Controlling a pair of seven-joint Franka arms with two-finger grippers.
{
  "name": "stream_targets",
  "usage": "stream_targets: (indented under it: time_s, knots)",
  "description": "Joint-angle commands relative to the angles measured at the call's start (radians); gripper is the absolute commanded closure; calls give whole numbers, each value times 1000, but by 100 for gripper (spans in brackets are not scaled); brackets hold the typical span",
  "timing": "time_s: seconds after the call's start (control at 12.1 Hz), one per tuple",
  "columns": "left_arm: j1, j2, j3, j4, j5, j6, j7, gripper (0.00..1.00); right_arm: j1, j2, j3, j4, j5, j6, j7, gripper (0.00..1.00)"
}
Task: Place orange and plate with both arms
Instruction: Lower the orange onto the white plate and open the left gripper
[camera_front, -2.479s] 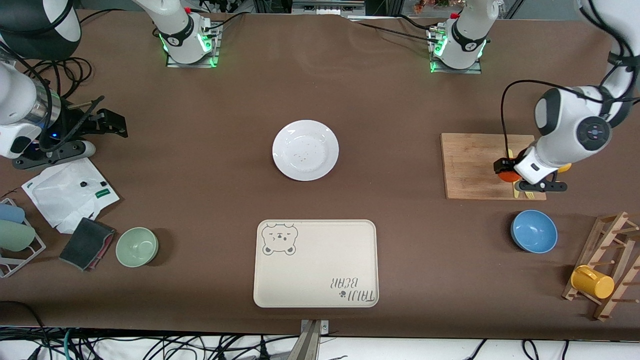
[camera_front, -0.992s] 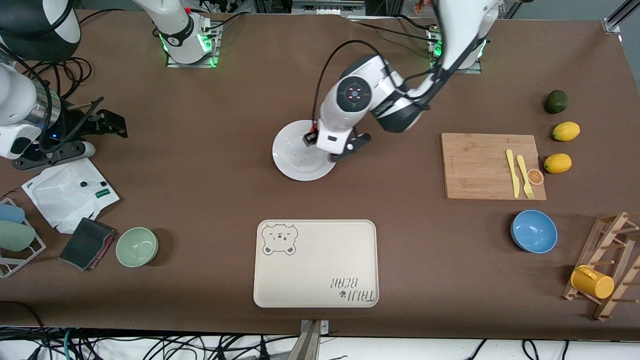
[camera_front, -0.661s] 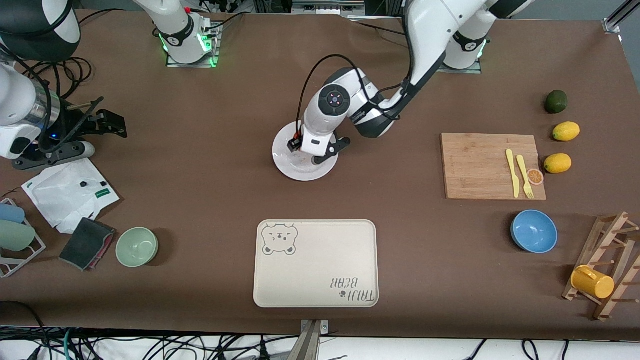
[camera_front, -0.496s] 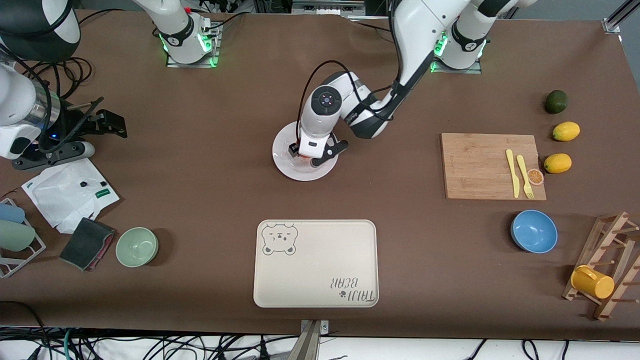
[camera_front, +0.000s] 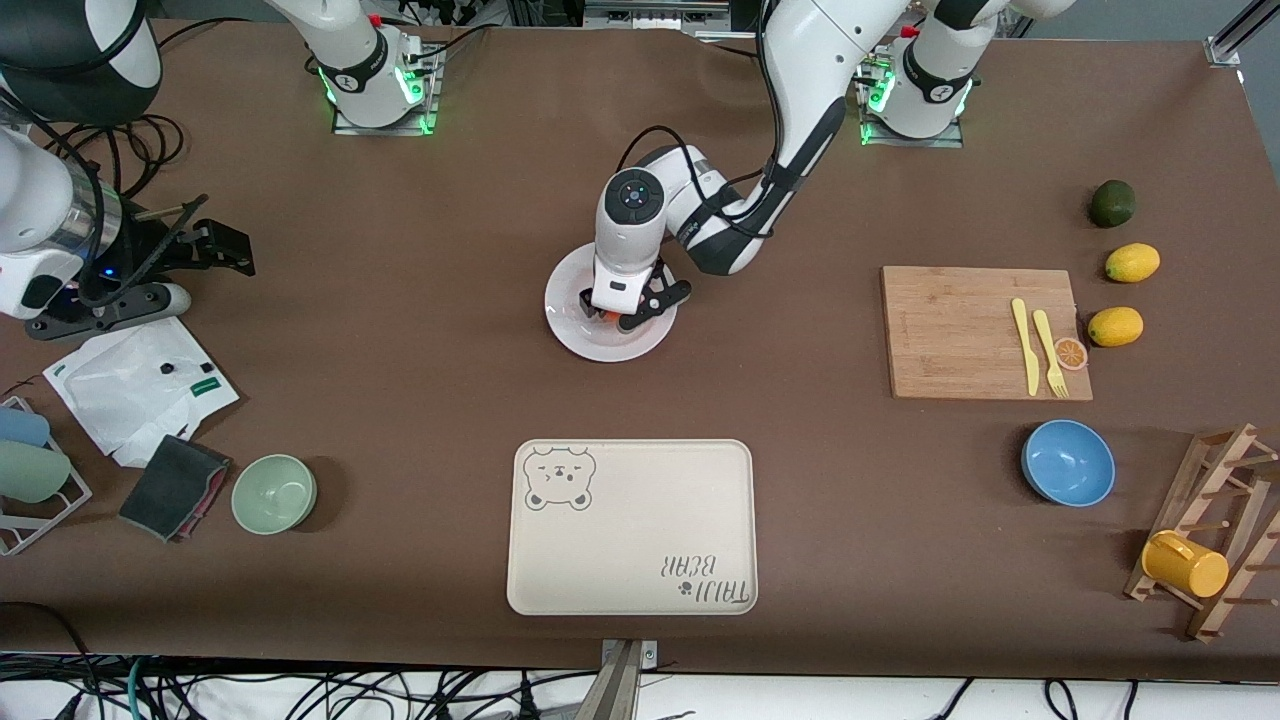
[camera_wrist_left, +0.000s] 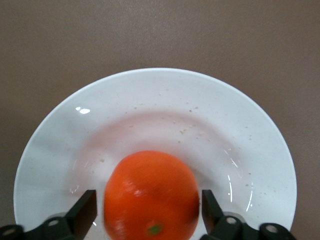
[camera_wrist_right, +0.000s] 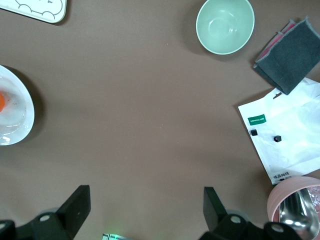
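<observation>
- Front view: my left gripper (camera_front: 607, 309) sits low over the plate (camera_front: 570, 330) mid-table, where half a second ago it was higher.
- Left wrist view: the orange (camera_wrist_left: 151, 196) rests on the plate between my parted, released fingers (camera_wrist_left: 85, 212).
- Right wrist view: my right gripper (camera_wrist_right: 145, 210) waits, spread wide, holding nothing.

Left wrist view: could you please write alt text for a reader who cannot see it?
An orange sits on a white plate between the open fingers of the left pincer, with small gaps on both sides. Brown table surrounds the plate.
</observation>
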Motion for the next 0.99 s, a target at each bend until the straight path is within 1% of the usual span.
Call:
stream_targets:
  time_s: [0.0,0.08,0.41,0.66,0.74,0.91]
  knots:
    - [2,-10,4,51,37,-17,-20,0,-5,-2,1,3,-1,-11,-11,0]
    - [13,-27,5,57,37,-40,-18,0,-5,-2,1,3,-1,-11,-11,0]
    - [87,-151,4,60,39,-183,53,0,-2,1,4,3,11,-10,-9,0]
    - [166,-217,-2,62,36,-236,181,0,26,22,10,2,44,1,6,0]
    - [198,-238,-2,62,33,-252,228,0,33,27,10,-1,66,3,6,0]
    - [242,-272,1,63,36,-302,334,0,47,15,15,-39,67,10,56,0]
